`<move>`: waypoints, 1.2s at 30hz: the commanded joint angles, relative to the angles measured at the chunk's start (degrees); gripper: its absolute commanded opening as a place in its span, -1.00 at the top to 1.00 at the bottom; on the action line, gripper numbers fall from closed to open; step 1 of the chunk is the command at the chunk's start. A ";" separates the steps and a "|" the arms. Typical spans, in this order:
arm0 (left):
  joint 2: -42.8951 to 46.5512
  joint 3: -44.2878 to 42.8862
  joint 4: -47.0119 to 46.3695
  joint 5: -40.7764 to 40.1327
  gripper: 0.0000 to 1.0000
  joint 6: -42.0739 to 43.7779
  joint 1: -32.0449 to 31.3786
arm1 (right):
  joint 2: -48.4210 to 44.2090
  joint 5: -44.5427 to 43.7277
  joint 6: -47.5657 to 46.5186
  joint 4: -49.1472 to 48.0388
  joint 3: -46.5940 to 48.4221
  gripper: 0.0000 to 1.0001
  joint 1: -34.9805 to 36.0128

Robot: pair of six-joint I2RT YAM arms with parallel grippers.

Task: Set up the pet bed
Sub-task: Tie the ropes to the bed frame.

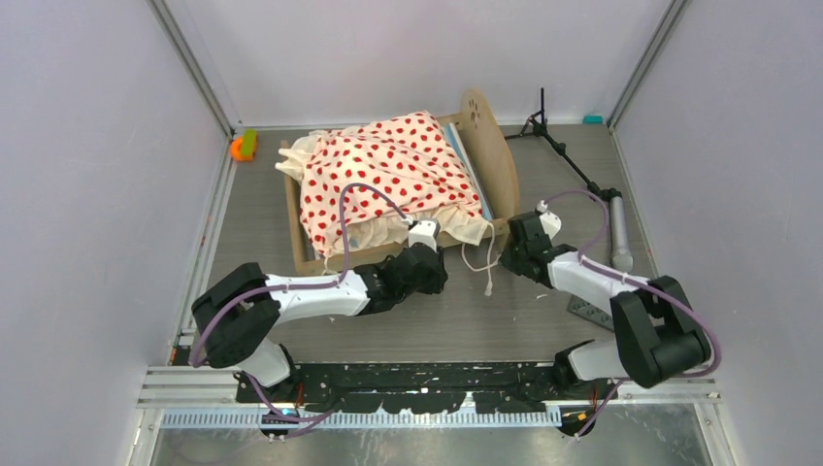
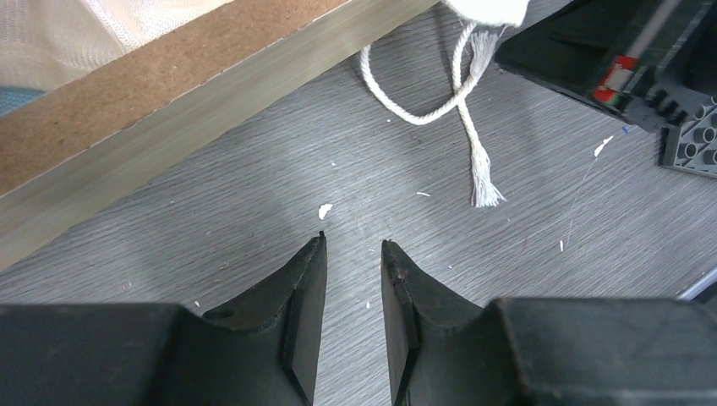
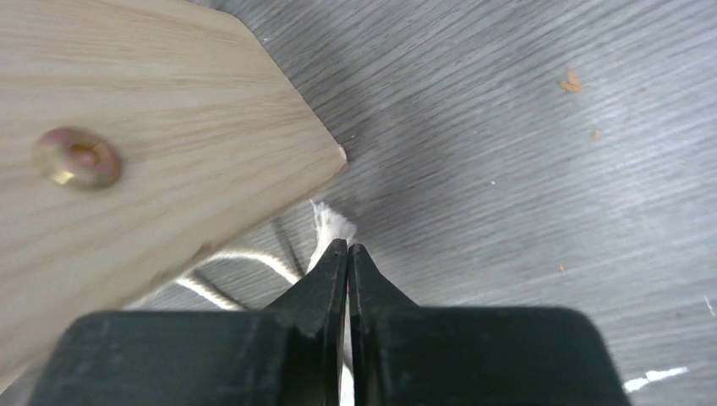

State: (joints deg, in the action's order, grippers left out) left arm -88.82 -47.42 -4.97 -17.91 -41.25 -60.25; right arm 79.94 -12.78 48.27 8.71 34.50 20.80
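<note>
The pet bed (image 1: 312,260) sits on the far half of the grey desk (image 1: 437,325), left of centre. Its long axis runs roughly left to right, skewed slightly. The rounded paw-print end board (image 1: 490,155) stands upright at the right end, and red-dotted cream bedding (image 1: 388,170) is heaped over the frame, spilling over the near right corner.

A broad band of bare desk lies between the bed's near rail and the arm bases. Only narrow strips show between the bed and the left and back walls. To the right, a black tripod stand (image 1: 558,146) and a grey cylinder (image 1: 618,233) lie between the end board and the right wall. A small orange and green object (image 1: 243,146) sits in the back left corner.

My left pincer (image 2: 351,244) hovers low over the desk just off the near rail (image 2: 169,118). Its jaws stand a little apart with nothing between them.

My right pincer (image 3: 348,248) is pressed together just beside the end board's lower corner (image 3: 254,127). It appears empty, in front of a white cord (image 3: 331,227), whose frayed tip pokes out past the tips. More cord loops on the desk under that corner.
</note>
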 commanded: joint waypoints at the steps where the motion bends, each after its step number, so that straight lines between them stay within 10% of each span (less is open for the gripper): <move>1: 0.68 0.37 -3.28 -0.12 0.36 1.11 0.26 | -10.02 -0.81 -2.64 -0.08 -2.25 0.72 -0.35; 13: 0.31 0.32 -3.99 1.53 0.36 2.32 0.31 | -16.89 16.89 -5.49 11.36 -3.14 0.10 -0.17; 25: 2.76 1.42 -2.19 2.80 0.36 4.85 0.40 | -18.32 16.13 -16.46 16.99 5.11 0.17 1.33; 30: 7.89 3.69 0.09 1.79 0.32 6.20 0.59 | -24.01 22.99 -33.77 12.19 8.18 0.05 1.30; 36: 10.77 5.61 0.67 4.68 0.29 6.16 3.18 | -25.60 43.32 -87.84 24.19 12.40 0.09 1.28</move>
State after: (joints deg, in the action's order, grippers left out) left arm -80.34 -42.61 -4.19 -14.81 -36.32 -58.78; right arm 53.82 14.52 3.11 23.40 42.28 21.80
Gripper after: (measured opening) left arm 0.354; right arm 0.473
